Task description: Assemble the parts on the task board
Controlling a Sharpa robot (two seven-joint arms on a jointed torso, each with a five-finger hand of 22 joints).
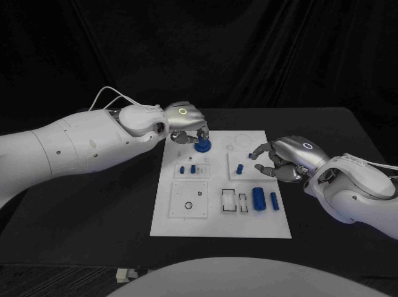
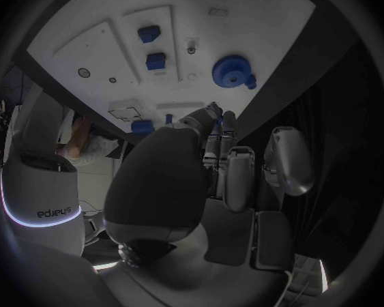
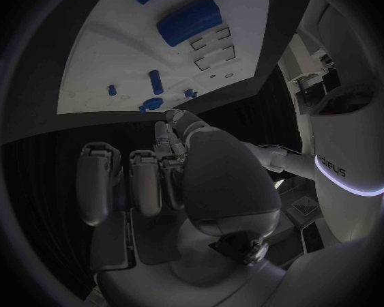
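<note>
Hovering over the far end of the task board (image 1: 219, 223), the left hand (image 1: 186, 124) has its fingers curled down around a small blue piece above a blue gear (image 1: 203, 146), apparently touching or just above it (from where I stand I cannot tell whether it truly grips the piece). That gear is a toothed disc of matte plastic with a small hub, and in the left wrist view it (image 2: 232, 72) lies flat on the white plate near the board's edge, probably so it can drop onto its post. The right hand (image 1: 283, 162) sits at the board's right side, fingers bent inward; whether it holds anything is hidden from me. Near it lies a short blue peg (image 1: 239, 168) on a raised square plate, while two smooth blue cylinders (image 1: 266, 201) rest side by side farther toward the robot, beside dark-outlined rectangular slots (image 1: 233, 201). Small blue pieces (image 1: 189, 168) stand in a row below the gear. The board looks rigid, flat and faintly glossy against the black table (image 1: 92, 216).
</note>
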